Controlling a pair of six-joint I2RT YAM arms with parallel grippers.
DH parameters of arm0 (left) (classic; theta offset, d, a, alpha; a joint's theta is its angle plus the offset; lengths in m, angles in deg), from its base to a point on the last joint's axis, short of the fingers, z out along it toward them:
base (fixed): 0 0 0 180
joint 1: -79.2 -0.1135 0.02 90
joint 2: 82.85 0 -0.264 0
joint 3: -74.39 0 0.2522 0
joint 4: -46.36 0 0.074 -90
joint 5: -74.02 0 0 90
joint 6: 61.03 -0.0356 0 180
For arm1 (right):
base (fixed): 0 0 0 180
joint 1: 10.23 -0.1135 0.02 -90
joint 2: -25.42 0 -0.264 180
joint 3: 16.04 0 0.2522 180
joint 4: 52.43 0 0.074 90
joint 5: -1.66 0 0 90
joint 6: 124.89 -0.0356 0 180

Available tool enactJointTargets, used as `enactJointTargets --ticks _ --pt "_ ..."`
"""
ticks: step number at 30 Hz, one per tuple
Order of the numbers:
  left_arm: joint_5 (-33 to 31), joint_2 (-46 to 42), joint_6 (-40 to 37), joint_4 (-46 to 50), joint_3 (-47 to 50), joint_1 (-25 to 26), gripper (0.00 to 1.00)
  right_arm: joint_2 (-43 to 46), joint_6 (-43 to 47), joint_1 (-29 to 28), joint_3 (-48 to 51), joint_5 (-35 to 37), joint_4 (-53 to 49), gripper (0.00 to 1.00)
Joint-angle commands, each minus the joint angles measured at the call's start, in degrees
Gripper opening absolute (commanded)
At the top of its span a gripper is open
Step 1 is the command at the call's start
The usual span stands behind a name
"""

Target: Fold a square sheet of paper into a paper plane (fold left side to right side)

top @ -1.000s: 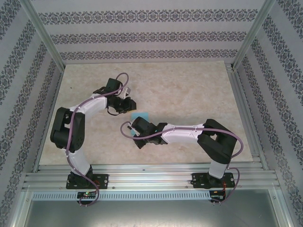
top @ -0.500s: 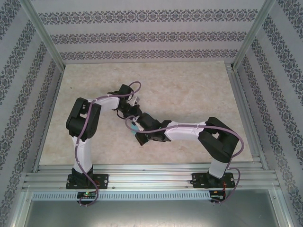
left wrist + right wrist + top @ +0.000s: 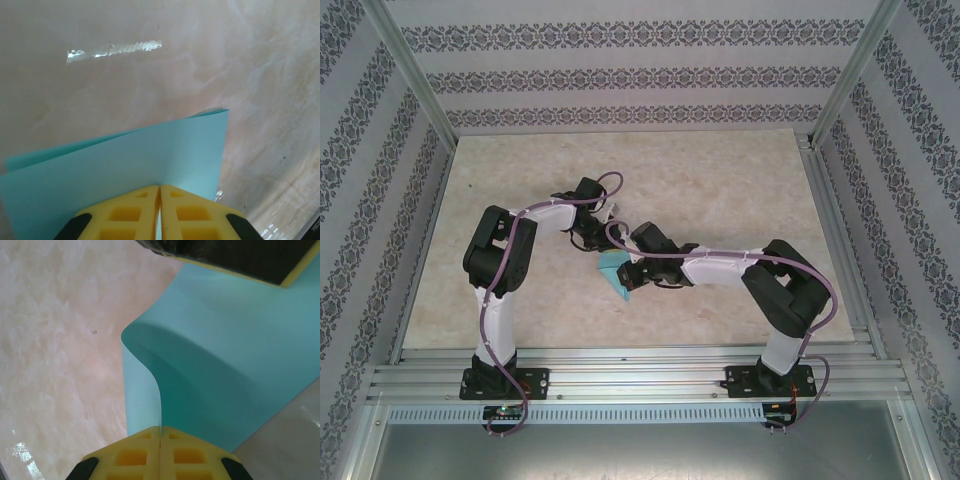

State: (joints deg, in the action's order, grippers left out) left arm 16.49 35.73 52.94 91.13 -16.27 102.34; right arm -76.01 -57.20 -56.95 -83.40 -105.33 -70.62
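Note:
The square sheet of paper (image 3: pixel 612 274) is turquoise and lies bent on the middle of the table, pressed down by the left gripper and held at one edge by the right. In the left wrist view my left gripper (image 3: pixel 160 189) is shut and presses on the sheet (image 3: pixel 125 160), whose edge lies beyond the yellow fingertips (image 3: pixel 130 210). My right gripper (image 3: pixel 160 430) is shut on another edge of the sheet (image 3: pixel 225 370), which curls away in a smooth bend. From above, the left gripper (image 3: pixel 600 243) and the right gripper (image 3: pixel 628 272) sit close together at the sheet. A paper plane is out of view.
The table (image 3: pixel 720 190) is a pale marbled surface framed by aluminium rails (image 3: pixel 640 375) and patterned walls. The left gripper's dark body with a yellow pad (image 3: pixel 240 255) crosses the top of the right wrist view. A glossy streak (image 3: pixel 115 49) lies on the table.
My left arm swung in toward the right gripper and pressed down on the sheet. The right gripper shifted right and back, so that more of the sheet shows from above.

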Motion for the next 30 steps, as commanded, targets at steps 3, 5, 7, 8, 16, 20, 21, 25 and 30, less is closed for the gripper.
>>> enactJointTargets --ticks 3,5,7,8,16,20,21,25,30 --pt "-3.68 2.87 -1.55 2.13 0.26 1.17 0.1 -1.27 -1.48 1.02 0.39 -2.14 2.56 0.0" --pt "-3.79 2.86 -1.55 2.22 0.22 1.22 0.1 -1.74 -1.65 1.28 0.32 -2.57 2.54 0.0" --pt "-3.87 2.82 -1.55 2.38 0.09 1.3 0.1 -1.92 -1.99 1.28 0.39 -2.69 2.42 0.0" --pt "-3.94 2.87 -1.59 2.45 0.09 1.39 0.1 -1.85 -2.12 1.28 0.69 -2.53 2.59 0.0" --pt "-4.26 2.92 -1.56 2.35 0.04 1.44 0.1 -1.49 -3.8 1.89 2.43 -1.64 3.89 0.0" --pt "-4.52 2.95 -1.61 2.45 0.17 1.4 0.1 -1.33 -4.43 2.02 3.19 -1.16 4.41 0.0" --pt "-4.6 3.04 -1.58 2.38 0.18 1.44 0.1 -1.18 -4.59 2.09 3.39 -0.75 4.42 0.0" --pt "-4.58 3.14 -1.56 2.27 0.18 1.48 0.1 -1.64 -5.11 2.6 3.12 -1.45 4.82 0.0" --pt "-4.6 3.22 -1.51 2.14 0.24 1.52 0.09 -1.95 -5.05 2.64 2.89 -1.3 4.43 0.0"
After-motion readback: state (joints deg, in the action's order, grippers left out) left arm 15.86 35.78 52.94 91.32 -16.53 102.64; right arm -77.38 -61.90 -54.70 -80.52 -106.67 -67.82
